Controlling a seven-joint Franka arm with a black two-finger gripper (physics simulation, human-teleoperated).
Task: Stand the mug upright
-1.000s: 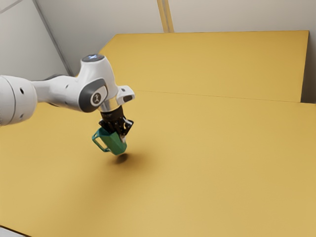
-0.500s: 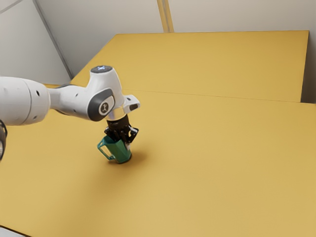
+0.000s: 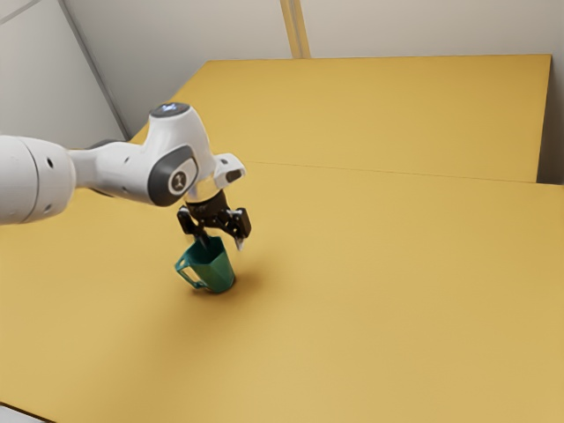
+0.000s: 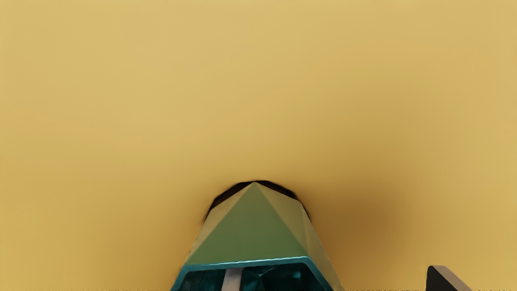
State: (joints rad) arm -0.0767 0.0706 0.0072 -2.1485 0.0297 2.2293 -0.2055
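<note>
The teal mug (image 3: 215,268) stands on its base on the yellow table, its opening facing up and its handle toward the exterior view's left. Just above it is the gripper (image 3: 222,244), its fingers spread wide. One finger reaches down into the mug's opening, while the other hangs outside, apart from the wall. In the wrist view, the mug (image 4: 250,230) shows its faceted side and rim, with one fingertip inside and the other well off to the side; the gripper (image 4: 338,278) is open. The lower part of the inner finger is hidden by the mug.
The yellow table (image 3: 379,291) extends around the mug on all sides. A yellow panel (image 3: 379,115) lies beyond the seam at the back, with a pale wall (image 3: 423,26) behind it.
Over the last second the mug came down to the table and became more upright. Since half a second ago the fingers have opened and let it go, and the hand has risen slightly toward the exterior view's left.
</note>
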